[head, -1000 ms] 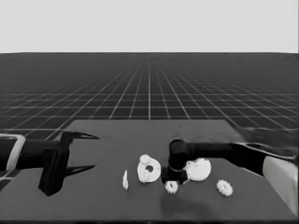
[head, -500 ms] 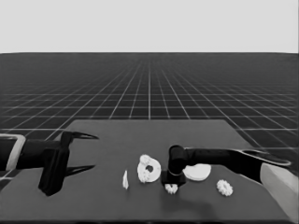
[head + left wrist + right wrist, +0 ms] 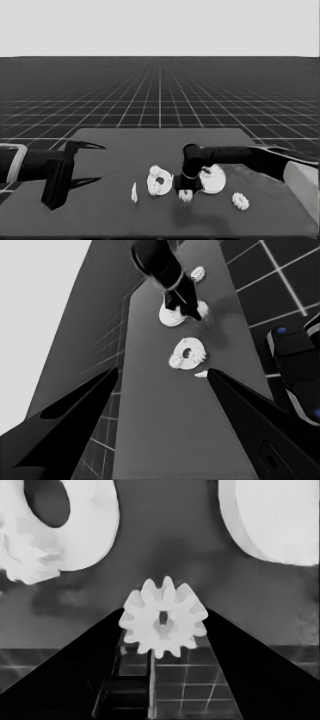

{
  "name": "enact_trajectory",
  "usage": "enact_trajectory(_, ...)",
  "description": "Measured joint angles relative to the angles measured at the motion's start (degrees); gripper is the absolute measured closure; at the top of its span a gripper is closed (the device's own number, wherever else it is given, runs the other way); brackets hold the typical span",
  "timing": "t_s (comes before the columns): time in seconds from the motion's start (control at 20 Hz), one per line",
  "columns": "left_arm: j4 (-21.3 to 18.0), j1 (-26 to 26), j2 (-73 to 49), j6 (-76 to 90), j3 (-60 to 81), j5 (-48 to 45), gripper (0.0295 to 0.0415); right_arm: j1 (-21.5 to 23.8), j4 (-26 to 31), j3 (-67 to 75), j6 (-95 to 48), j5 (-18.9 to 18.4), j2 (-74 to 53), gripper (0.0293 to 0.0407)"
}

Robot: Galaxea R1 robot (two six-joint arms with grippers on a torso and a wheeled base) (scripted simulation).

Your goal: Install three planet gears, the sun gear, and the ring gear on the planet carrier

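My right gripper (image 3: 186, 194) points down at the table's front middle, closed on a small planet gear (image 3: 163, 617) (image 3: 185, 197) that it holds just off the table. Just left of it sits the planet carrier (image 3: 160, 181) (image 3: 85, 530), the smaller round part with a dark hole, with toothed gear shapes at its rim. The ring gear (image 3: 215, 179) (image 3: 280, 520), the larger round part, lies just right of the gripper, partly behind the arm. Another planet gear (image 3: 240, 201) lies alone farther right. My left gripper (image 3: 87, 162) waits open over the table's left end, holding nothing.
A thin white piece (image 3: 134, 193) stands left of the smaller round part. The right arm (image 3: 240, 155) stretches across the table's right half. The table's front edge runs close behind the gear. Dark machinery with blue lights (image 3: 295, 365) shows past the table's edge.
The right gripper has gone down onto the loose gear and then risen with it. The left arm has not moved.
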Motion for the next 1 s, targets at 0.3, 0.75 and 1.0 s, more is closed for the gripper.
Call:
enact_trajectory(0.3, 0.00, 0.00, 0.00, 0.00, 0.00, 0.00, 0.0326, 5.24, 5.10, 1.50, 1.38, 0.08, -0.15, 0.0388)
enact_trajectory(0.75, 0.00, 0.00, 0.00, 0.00, 0.00, 0.00, 0.0326, 7.82, 8.02, -26.31, -12.63, 2.72, 13.42, 0.0388)
enact_trajectory(1.0, 0.00, 0.00, 0.00, 0.00, 0.00, 0.00, 0.0326, 1.93, 2.42, -30.31, -15.04, 4.55, 14.64, 0.0388)
